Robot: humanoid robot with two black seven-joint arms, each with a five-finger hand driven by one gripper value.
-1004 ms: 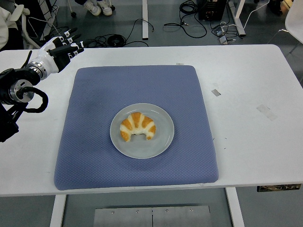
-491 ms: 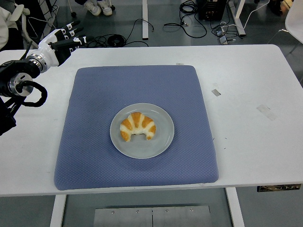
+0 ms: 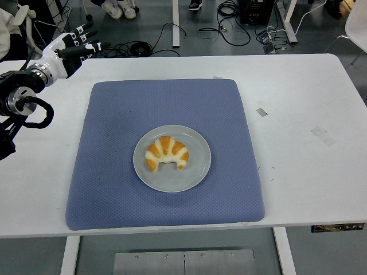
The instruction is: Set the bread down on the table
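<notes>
A golden croissant-shaped bread (image 3: pixel 167 153) lies on a grey plate (image 3: pixel 195 172) in the middle of a blue mat (image 3: pixel 114 143) on the white table (image 3: pixel 298 143). My left hand (image 3: pixel 74 48) is over the table's far left corner, well away from the bread, with its fingers stretched out and holding nothing. The right arm is out of view.
A small grey tape patch (image 3: pixel 261 112) and a faint clear one (image 3: pixel 322 135) lie on the table right of the mat. Cables (image 3: pixel 137 48) and a person's shoes (image 3: pixel 120 10) show on the floor beyond the far edge.
My left hand has moved up and to the left, away from the mat toward the table's far left corner. The bread and plate have not moved.
</notes>
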